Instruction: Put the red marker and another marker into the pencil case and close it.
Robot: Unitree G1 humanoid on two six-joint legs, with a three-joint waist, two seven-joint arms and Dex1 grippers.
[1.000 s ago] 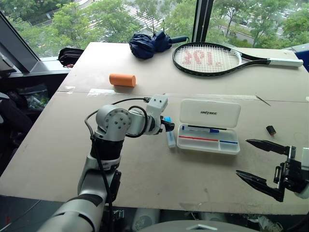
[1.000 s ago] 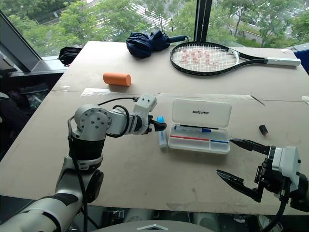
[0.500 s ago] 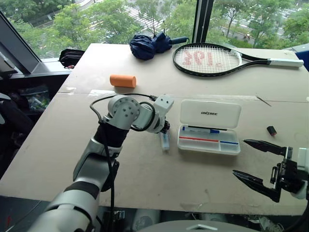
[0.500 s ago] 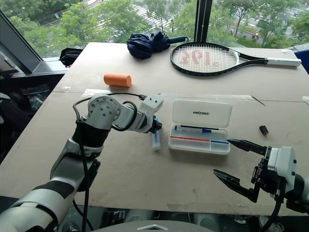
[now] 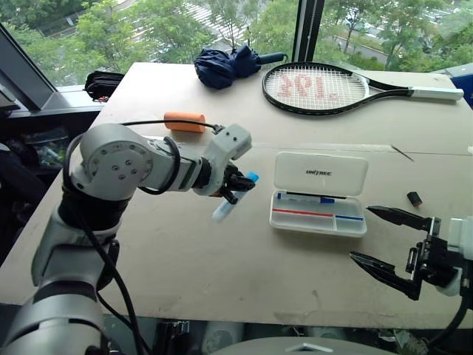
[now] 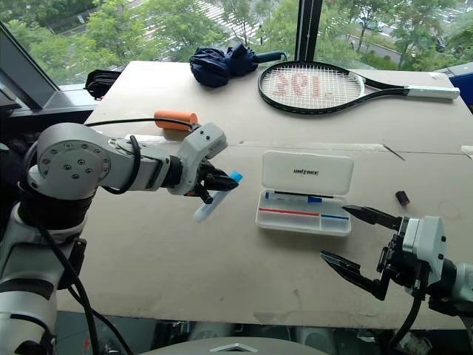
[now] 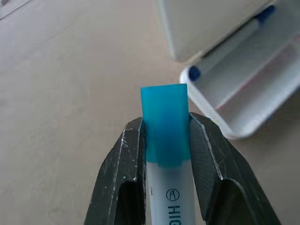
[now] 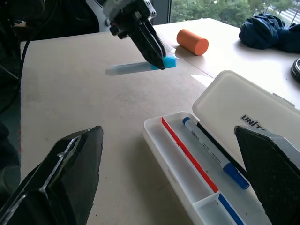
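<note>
**Blue-capped highlighter held above the table, pencil case lying open**

The left gripper (image 5: pixel 235 186) pinches a highlighter (image 5: pixel 233 197) near its blue cap — the pale barrel hangs tilted down behind the fingers (image 7: pixel 121 183), off the table (image 5: pixel 222 274). In the left wrist view only the cap and the start of a printed word on the barrel show; the rest is cut off at the frame edge.

The pencil case (image 5: pixel 320 192) sits open just beside the held highlighter, towards the robot's right, with its white lid standing up at the back. In its tray I count one writing thing: a blue-capped pen (image 8: pixel 214 159) along the back; a thin red strip edges the long front slot, and a short blue strip edges the small end slot, partly cut off in the right wrist view.

The right gripper (image 5: pixel 388 240) hovers near the case's right end, its two fingers spread wide with nothing between them.

Farther off lie one orange cylinder (image 5: pixel 184 121) partly hidden by the left arm's cable, one folded navy umbrella (image 5: pixel 229 65), one tennis racket (image 5: pixel 325 80), and one small dark object (image 5: pixel 414 198) — too small to identify.
</note>
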